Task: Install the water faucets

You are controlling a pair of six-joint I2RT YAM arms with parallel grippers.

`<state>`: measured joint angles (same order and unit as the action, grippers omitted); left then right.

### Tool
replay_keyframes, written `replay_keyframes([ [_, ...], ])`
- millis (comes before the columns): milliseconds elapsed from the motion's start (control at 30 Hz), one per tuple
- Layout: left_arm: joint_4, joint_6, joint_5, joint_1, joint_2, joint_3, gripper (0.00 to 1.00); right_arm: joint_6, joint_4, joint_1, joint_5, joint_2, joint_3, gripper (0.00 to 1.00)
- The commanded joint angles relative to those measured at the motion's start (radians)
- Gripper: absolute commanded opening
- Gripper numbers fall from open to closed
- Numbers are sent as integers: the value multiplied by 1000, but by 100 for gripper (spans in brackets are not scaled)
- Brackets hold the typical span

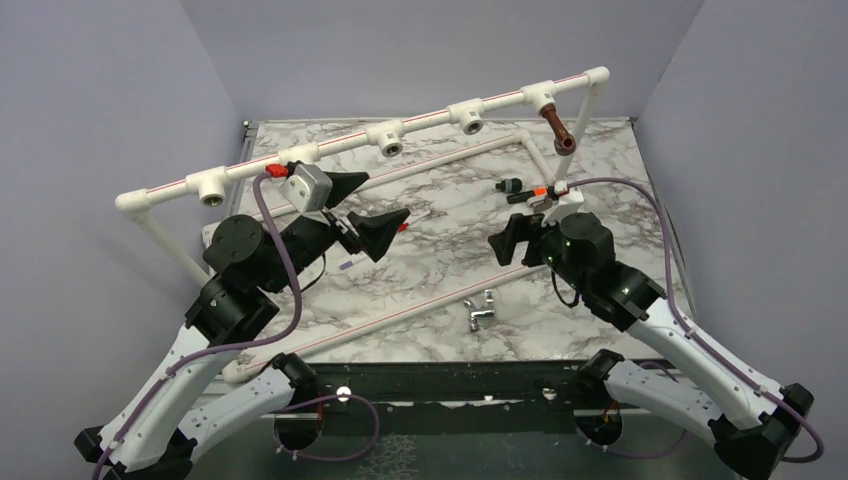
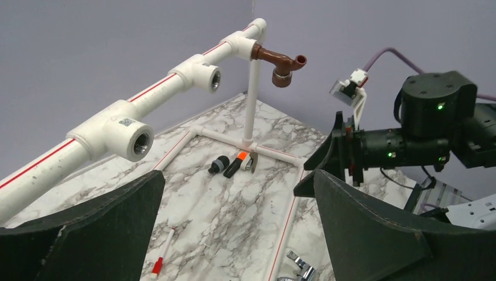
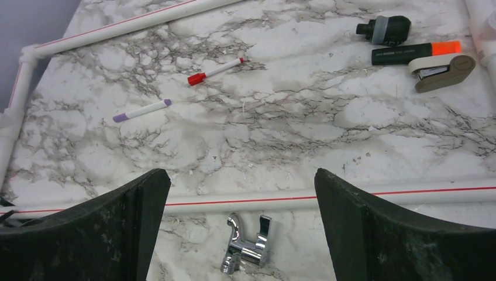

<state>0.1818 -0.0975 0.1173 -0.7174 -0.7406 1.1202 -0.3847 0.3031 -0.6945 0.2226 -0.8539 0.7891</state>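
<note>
Left pincer (image 2: 238, 193), right pincer (image 3: 240, 193) agape, empty; chrome faucet (image 1: 480, 311) on table (image 1: 440, 230); brown faucet (image 1: 556, 128) in end tee (image 1: 541, 98).

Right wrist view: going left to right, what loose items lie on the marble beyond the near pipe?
Purple-tipped stick → red-tipped stick → black-and-grey fitting. The orange-capped marker and tan clip overlap it sideways, so they are left out.

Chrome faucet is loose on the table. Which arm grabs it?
Right. Its open hand is nearer the chrome faucet, which lies just in front of its fingers. The left hand, also open, sits up by the pipe rail, farther away.
</note>
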Motion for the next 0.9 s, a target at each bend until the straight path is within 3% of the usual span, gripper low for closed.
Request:
replay_keyframes([
  [0, -26, 19, 9, -4, 7, -40, 99, 3, 198, -8, 40, 25, 81, 100],
  [233, -49, 10, 87, -5, 11, -99, 99, -7, 327, -10, -7, 21, 110, 93],
  [600, -63, -69, 82, -4, 53, -229, 99, -92, 368, -10, -83, -31, 34, 80],
  [867, -83, -91, 84, -4, 62, -326, 99, -167, 309, -10, -123, -122, -55, 68],
])
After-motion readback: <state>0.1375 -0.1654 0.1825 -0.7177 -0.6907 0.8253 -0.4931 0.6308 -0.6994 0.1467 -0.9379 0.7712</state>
